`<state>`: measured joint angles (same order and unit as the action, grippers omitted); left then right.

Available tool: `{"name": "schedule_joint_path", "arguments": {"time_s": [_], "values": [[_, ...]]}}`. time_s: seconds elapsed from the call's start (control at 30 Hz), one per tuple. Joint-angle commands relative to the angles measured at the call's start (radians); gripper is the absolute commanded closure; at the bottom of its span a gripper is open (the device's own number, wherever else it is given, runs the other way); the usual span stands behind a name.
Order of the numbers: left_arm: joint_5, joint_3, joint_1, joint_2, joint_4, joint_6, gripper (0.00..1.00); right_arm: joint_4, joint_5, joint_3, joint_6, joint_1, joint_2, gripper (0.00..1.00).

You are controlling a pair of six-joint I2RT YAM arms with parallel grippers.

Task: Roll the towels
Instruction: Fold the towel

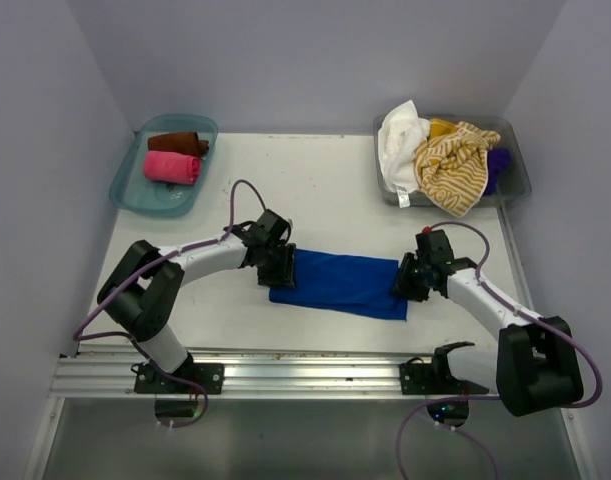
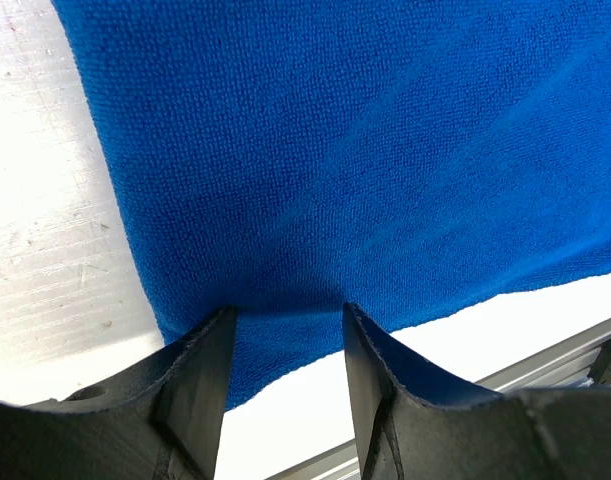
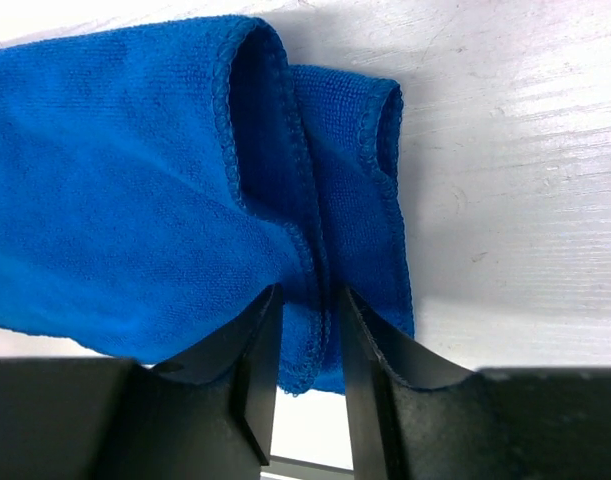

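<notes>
While the tray (image 1: 170, 199) holds two rolled towels (image 1: 172, 167), right claw (image 3: 305, 300) is closing on blue towel (image 1: 340, 282); left claw (image 2: 285, 320) grip unclear.

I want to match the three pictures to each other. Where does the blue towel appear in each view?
Top external: the blue towel lies in the middle of the white table.
Left wrist: the blue towel fills most of the picture, above the left gripper.
Right wrist: the blue towel fills left and centre, its folded hem reaching into the right gripper.
Shared landmark: the white table, bare beside the towel in every view.
</notes>
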<state>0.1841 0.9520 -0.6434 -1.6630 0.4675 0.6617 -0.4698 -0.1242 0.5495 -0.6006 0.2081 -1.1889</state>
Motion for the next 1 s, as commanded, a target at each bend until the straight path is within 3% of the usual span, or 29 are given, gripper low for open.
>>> {"name": "schedule_joint_path", "arguments": {"time_s": [0.0, 0.13, 0.23, 0.33, 0.63, 0.97], "values": [[-0.003, 0.024, 0.008, -0.015, -0.013, -0.013, 0.49, 0.037, -0.019, -0.008, 0.013, 0.001, -0.003, 0.68], [-0.003, 0.024, 0.008, -0.015, -0.015, -0.014, 0.49, 0.04, -0.02, -0.008, 0.012, 0.001, -0.008, 0.75], [-0.003, 0.024, 0.008, -0.014, -0.015, -0.014, 0.5, 0.039, -0.014, -0.003, 0.012, 0.001, -0.008, 0.91], [-0.006, 0.024, 0.007, -0.012, -0.013, -0.014, 0.5, 0.013, -0.002, 0.012, 0.005, 0.002, 0.028, 1.0], [-0.017, 0.028, 0.019, -0.011, -0.012, -0.02, 0.5, -0.185, 0.015, 0.147, 0.031, 0.001, 0.159, 1.0], [-0.018, 0.028, 0.044, 0.0, -0.001, -0.039, 0.5, -0.329, 0.061, 0.168, 0.039, 0.001, 0.245, 1.0]]}}
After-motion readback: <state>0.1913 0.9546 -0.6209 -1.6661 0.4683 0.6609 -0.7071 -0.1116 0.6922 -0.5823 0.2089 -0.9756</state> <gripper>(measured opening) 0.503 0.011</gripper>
